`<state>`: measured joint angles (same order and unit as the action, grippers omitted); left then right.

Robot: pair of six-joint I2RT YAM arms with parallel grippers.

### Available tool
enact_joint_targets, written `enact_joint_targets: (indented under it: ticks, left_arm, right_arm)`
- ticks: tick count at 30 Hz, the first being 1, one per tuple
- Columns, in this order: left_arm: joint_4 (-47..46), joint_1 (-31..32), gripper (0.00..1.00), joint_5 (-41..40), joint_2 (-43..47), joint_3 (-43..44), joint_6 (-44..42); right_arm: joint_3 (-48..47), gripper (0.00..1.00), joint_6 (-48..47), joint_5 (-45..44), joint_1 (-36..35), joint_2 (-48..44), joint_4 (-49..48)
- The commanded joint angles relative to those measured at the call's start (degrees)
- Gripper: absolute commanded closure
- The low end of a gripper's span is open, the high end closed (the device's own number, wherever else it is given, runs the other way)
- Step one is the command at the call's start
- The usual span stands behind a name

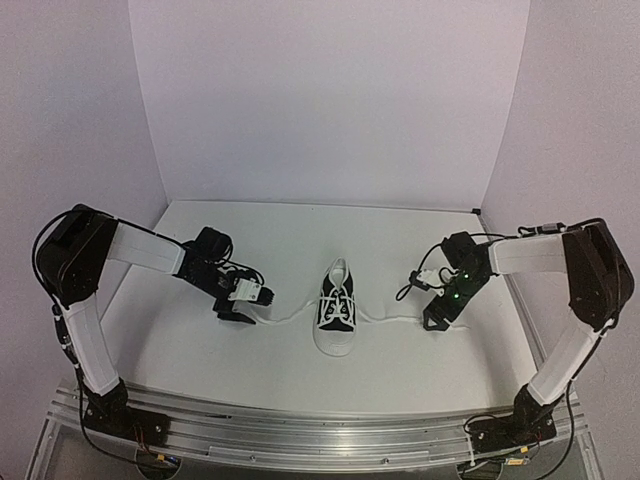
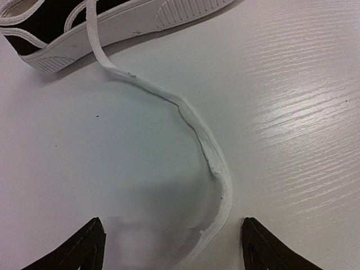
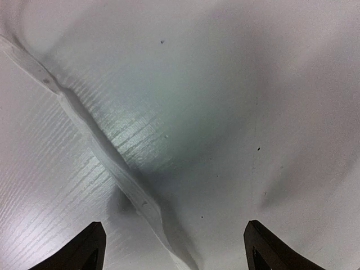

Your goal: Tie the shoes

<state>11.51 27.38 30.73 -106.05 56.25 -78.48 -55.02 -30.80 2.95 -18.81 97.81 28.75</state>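
A small black sneaker (image 1: 338, 312) with a white toe cap and white laces stands mid-table, toe toward the arms; its sole and heel show in the left wrist view (image 2: 112, 22). One loose lace (image 2: 199, 132) curves from the shoe across the table and runs down between the wide-apart fingers of my left gripper (image 2: 171, 247), nearer the right finger. The left gripper (image 1: 240, 312) is low over the table left of the shoe. The other lace (image 3: 107, 152) lies flat and passes between the open fingers of my right gripper (image 3: 174, 247) (image 1: 435, 322), which hovers right of the shoe.
White table (image 1: 200, 350) with white walls behind and at both sides. An aluminium rail (image 1: 320, 425) runs along the near edge with both arm bases on it.
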Motion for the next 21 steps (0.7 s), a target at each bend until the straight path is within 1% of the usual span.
enact_joint_targets:
  ticks: [1,2,3,4,6,8,9,10,11,14,16,18,21]
  left_arm:
    - [-0.64,0.06,0.29,-4.39,-2.36,1.12,-3.90]
    - [-1.40,0.07,0.34,-4.86,-2.62,0.86,-3.95]
    - [-1.77,0.04,0.41,-5.41,-2.97,0.85,-3.80]
    - [-1.79,0.04,0.51,-5.65,-3.07,1.10,-3.45]
    - [-0.89,0.06,0.74,-6.15,-2.66,1.61,-2.84]
    - [0.87,0.05,0.97,-6.67,-1.90,2.18,-1.95]
    - [1.75,-0.01,0.99,-6.91,-1.18,2.39,-1.12]
    - [2.56,-0.03,1.00,-6.82,-0.12,2.68,0.50]
    - [3.29,-0.04,1.00,-6.62,1.00,2.98,2.01]
    - [4.38,0.00,1.00,-5.30,5.51,3.22,5.73]
    - [4.73,0.07,1.00,-3.73,8.94,2.65,7.36]
    - [6.19,0.18,1.00,-2.32,12.13,2.49,8.88]
    - [7.53,0.46,1.00,-1.70,16.02,2.68,12.37]
  right_arm:
    - [-1.08,0.18,-1.74,-4.32,-1.85,2.80,1.66]
    - [-1.05,0.21,-1.62,-5.93,-2.21,3.60,1.66]
    - [-1.05,0.31,-1.36,-7.01,-2.40,4.22,1.66]
    - [-1.12,0.41,-0.87,-8.31,-2.43,4.78,1.66]
    - [-1.02,0.64,-0.16,-10.47,-2.62,5.12,1.66]
    - [-0.63,0.82,0.75,-11.38,-2.74,4.65,1.58]
    - [-0.49,0.92,1.06,-11.32,-2.73,4.28,1.57]
    - [-0.28,0.98,1.68,-11.19,-2.71,3.69,1.57]
    - [-0.31,1.00,2.43,-11.10,-2.70,3.07,1.59]
    - [-2.10,1.00,5.55,-10.64,-2.63,0.52,1.60]
    - [-5.08,1.00,8.26,-9.90,-2.59,-1.84,1.59]
    - [-9.60,1.00,11.59,-8.76,-2.55,-3.80,1.66]
    - [-17.82,1.00,19.13,-5.55,-2.81,-4.43,2.16]
